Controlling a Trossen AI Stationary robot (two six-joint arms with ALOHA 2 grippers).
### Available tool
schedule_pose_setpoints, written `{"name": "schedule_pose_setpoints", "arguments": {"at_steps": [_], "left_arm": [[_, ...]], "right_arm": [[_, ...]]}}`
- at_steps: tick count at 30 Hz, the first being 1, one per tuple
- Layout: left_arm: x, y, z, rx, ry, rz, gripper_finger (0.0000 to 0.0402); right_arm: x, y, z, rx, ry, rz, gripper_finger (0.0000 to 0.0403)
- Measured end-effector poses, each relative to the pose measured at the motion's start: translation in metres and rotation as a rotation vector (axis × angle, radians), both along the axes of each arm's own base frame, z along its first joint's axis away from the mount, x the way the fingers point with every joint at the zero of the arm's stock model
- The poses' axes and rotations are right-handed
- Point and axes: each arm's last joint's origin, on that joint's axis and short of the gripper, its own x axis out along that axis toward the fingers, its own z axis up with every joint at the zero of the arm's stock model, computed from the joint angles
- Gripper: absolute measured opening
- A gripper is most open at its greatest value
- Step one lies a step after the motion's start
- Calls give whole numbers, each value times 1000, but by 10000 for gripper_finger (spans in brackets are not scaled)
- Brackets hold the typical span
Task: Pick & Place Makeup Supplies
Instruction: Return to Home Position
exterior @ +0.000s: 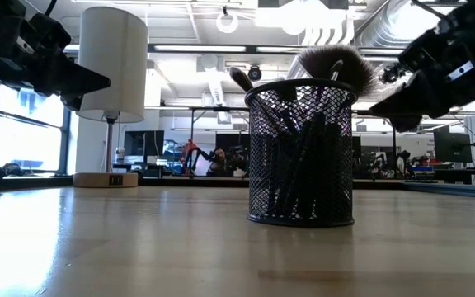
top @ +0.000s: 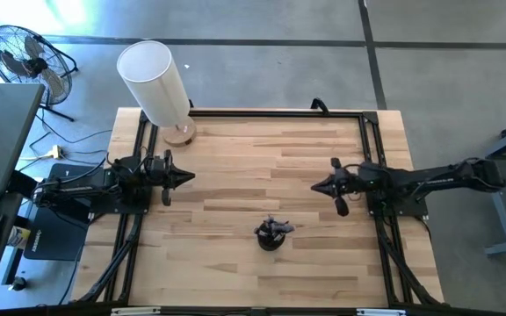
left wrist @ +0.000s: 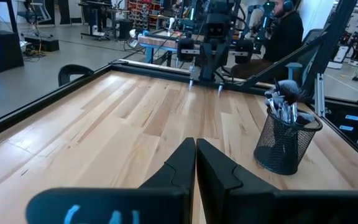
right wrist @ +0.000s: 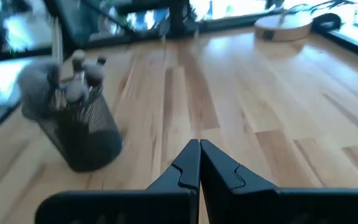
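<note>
Makeup brushes (exterior: 336, 66) all standing bunched in the black mesh holder (exterior: 301, 165), heads up, handles down, long axes near upright with a slight splay; none seen lying loose on the surface (top: 235, 149). Holder off the line between the two grippers, toward the edge away from the white lamp (top: 152, 79); nearer the right arm than the left, well apart from both.

Left gripper (top: 187, 175) drawn back on its own side, held above the surface, pointing level across toward the other arm; fingers (left wrist: 182, 163) pressed together, holding nothing. Right gripper (top: 317, 186) mirrored opposite, also raised and pointing inward; fingers (right wrist: 190, 163) likewise closed tip to tip and empty.

Judged as the closing step: placing looks finished, only the settling of the right arm into rest left; no reach toward the holder called for, so little chance of tipping it, provided the right arm keeps clear.
</note>
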Motion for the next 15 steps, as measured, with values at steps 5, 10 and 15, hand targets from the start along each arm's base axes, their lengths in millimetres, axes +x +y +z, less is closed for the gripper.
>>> {"name": "schedule_pose_setpoints", "arguments": {"at_steps": [5, 10, 15], "left_arm": [[0, 0, 0, 0, 0, 0, 12], [0, 0, 0, 0, 0, 0, 12], [0, 0, 0, 0, 0, 0, 12]], "right_arm": [[-16, 0, -3, 51, -110, -49, 0], [-25, 0, 5, 57, -165, -49, 0], [-33, 1, 11, 58, -235, -44, 0]]}}
